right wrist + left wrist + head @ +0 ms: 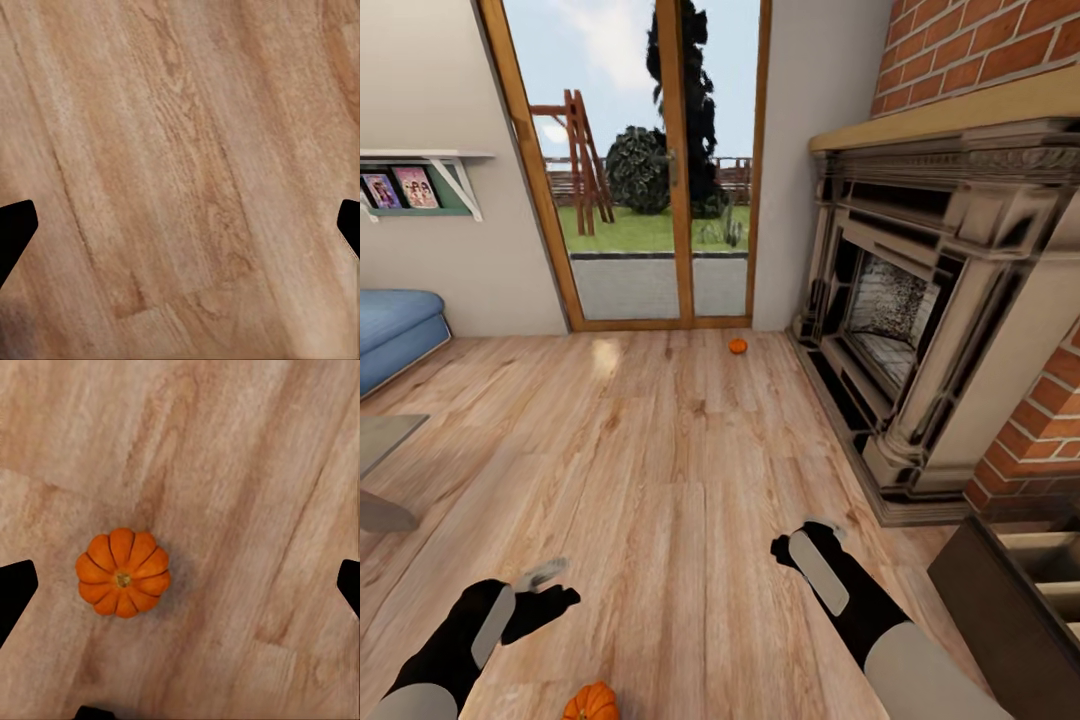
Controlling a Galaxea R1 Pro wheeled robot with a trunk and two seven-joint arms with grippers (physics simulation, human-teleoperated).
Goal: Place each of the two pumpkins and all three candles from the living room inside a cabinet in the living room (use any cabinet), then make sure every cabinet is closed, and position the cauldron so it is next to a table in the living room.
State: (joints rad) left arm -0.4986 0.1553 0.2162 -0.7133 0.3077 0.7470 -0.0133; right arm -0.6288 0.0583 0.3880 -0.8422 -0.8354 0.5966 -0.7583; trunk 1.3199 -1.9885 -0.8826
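A small orange ribbed pumpkin (pixel 123 573) sits upright on the plank floor (pixel 660 450) just below the left gripper (pixel 180 577), which hangs above it with its jaws spread wide and nothing between them. From the left wrist camera the pumpkin lies between the two dark fingertips (pixel 15 592) but nearer one of them, touching neither. From the head camera the same pumpkin (pixel 592 702) shows at the robot's feet, just beside the left gripper (pixel 545 590) and on its inner side.

The right gripper (pixel 805 540) hovers over bare floor, well apart from that pumpkin; its jaws are also wide open and hold nothing, and the right wrist camera looks straight down on wood grain (pixel 180 180).

A second pumpkin (pixel 737 346) rests on the floor far beyond the near pumpkin, close to the glass patio door (pixel 650 170) and near the corner of the fireplace (pixel 920 320).

Taking the fireplace as the marker: brick rises above and beside it, the glass door stands to its left, and a blue couch (pixel 395 335) lies well to the left across the floor. A dark wooden cabinet (pixel 1010 600) with pale insides showing stands just beside the fireplace, nearer the robot.
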